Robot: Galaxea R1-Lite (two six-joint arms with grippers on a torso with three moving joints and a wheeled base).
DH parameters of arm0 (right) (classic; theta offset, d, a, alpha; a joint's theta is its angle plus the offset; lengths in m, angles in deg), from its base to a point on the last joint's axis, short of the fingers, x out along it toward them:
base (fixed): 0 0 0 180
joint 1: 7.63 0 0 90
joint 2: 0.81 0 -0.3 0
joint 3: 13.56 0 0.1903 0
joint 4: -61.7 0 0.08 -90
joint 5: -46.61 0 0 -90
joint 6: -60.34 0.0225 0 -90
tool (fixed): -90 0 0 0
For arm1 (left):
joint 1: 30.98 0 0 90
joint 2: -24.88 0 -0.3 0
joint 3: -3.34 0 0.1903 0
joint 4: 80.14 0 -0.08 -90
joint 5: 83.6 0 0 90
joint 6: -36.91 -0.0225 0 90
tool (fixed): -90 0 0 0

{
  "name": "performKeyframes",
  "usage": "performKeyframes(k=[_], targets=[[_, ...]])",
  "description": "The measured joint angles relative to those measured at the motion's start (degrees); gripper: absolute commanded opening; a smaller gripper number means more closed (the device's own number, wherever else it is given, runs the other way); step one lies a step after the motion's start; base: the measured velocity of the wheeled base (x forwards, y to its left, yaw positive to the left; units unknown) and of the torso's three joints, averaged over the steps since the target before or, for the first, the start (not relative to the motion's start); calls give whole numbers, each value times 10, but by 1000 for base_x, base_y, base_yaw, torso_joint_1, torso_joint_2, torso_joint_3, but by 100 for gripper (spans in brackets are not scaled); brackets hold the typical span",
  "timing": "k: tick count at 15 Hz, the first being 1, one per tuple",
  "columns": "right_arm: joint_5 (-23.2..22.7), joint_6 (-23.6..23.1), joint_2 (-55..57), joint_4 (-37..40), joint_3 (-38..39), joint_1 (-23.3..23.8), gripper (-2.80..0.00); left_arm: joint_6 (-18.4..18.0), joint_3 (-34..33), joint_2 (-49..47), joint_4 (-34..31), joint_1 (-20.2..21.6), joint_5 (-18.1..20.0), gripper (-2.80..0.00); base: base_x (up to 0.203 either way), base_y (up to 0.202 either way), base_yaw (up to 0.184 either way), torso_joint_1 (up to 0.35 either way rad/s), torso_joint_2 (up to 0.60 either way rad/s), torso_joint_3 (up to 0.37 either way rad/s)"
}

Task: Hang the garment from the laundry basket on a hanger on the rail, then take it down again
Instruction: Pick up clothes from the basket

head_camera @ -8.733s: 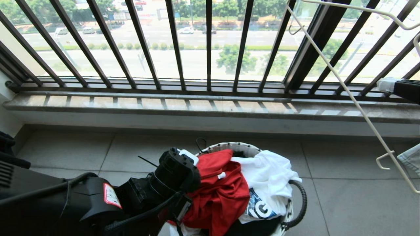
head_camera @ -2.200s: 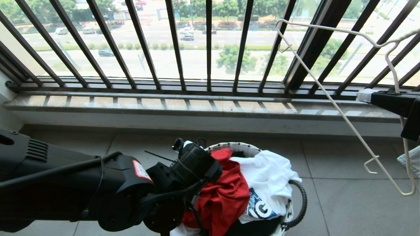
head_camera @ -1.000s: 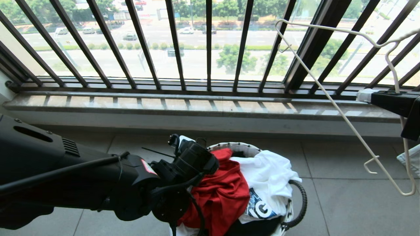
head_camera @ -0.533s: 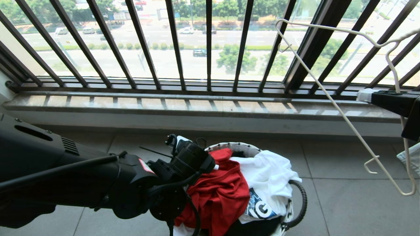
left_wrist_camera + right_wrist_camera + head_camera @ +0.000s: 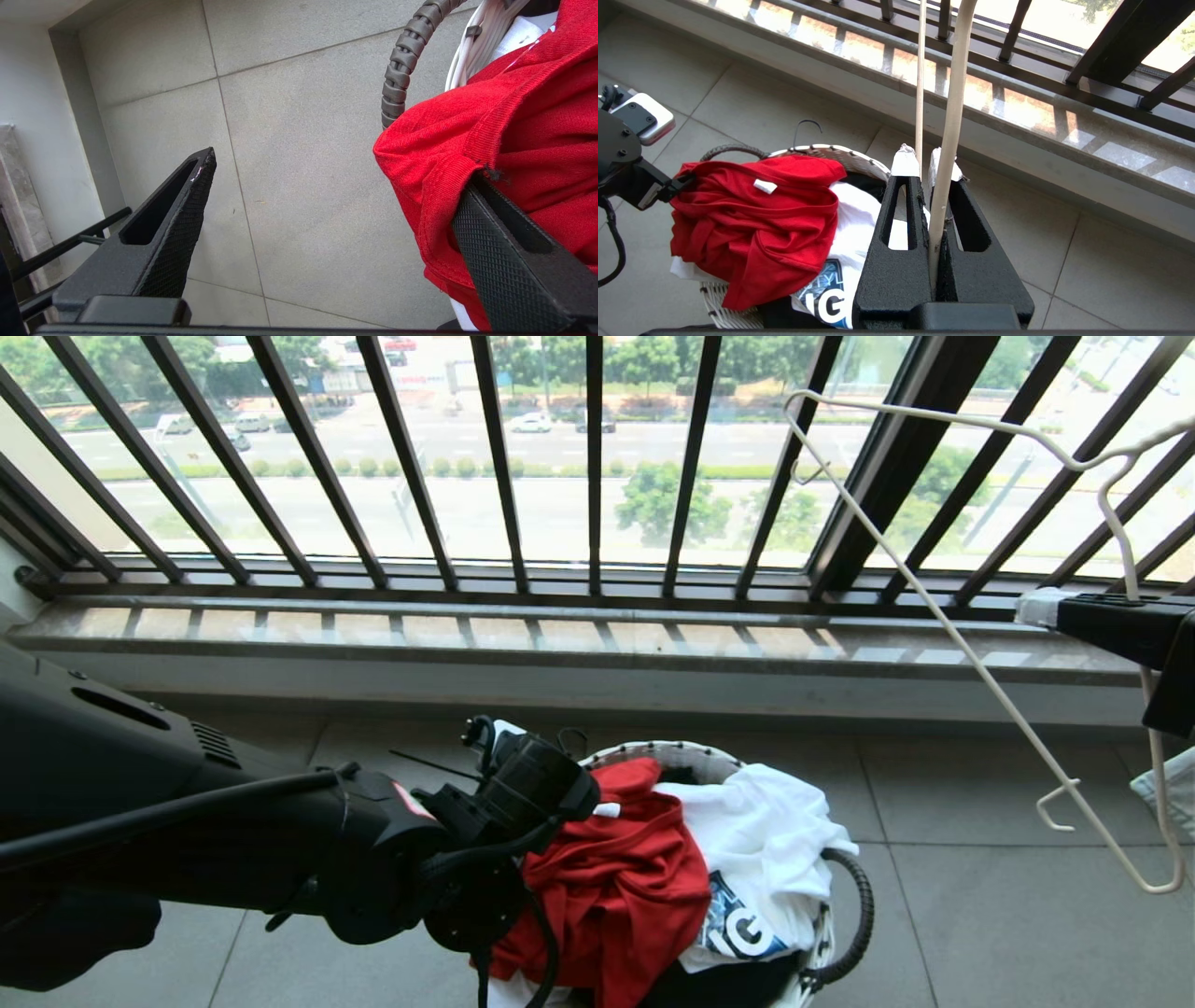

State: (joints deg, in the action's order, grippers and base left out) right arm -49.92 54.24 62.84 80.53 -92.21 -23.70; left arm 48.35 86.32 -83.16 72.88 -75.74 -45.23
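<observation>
Head view showed the pick-up step in hand: the left gripper (image 5: 327,205) stood wide open at the near-left edge of the laundry basket (image 5: 653,749), one finger (image 5: 504,261) pressed against a fold of the garment (image 5: 625,887), the other over bare floor; the next move, by judgement, called for closing on that red fold and lifting it clear. One red shirt, one white printed T-shirt (image 5: 756,840) and one black garment (image 5: 719,985) filled the single basket; the right gripper (image 5: 927,161) was clamped shut on a hanger (image 5: 971,663), held up at the right, well apart from the basket; no rail was in view.

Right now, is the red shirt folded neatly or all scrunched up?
Scrunched up. The red T-shirt lies in crumpled folds on the basket, spilling over its rim beside the white T-shirt.
</observation>
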Motion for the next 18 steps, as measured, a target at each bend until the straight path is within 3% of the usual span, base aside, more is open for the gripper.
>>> performKeyframes(k=[3,7,18], targets=[[0,0,0,0,0,0,-280,3,2,-2,1,0,6,0,0,0,0,0,0,0],[0,0,0,0,0,0,-280,2,3,-3,36,0,51,0,0,0,0,0,0,0],[0,0,-1,0,0,0,-280,-11,4,-33,39,30,52,0,0,0,0,0,0,0]])
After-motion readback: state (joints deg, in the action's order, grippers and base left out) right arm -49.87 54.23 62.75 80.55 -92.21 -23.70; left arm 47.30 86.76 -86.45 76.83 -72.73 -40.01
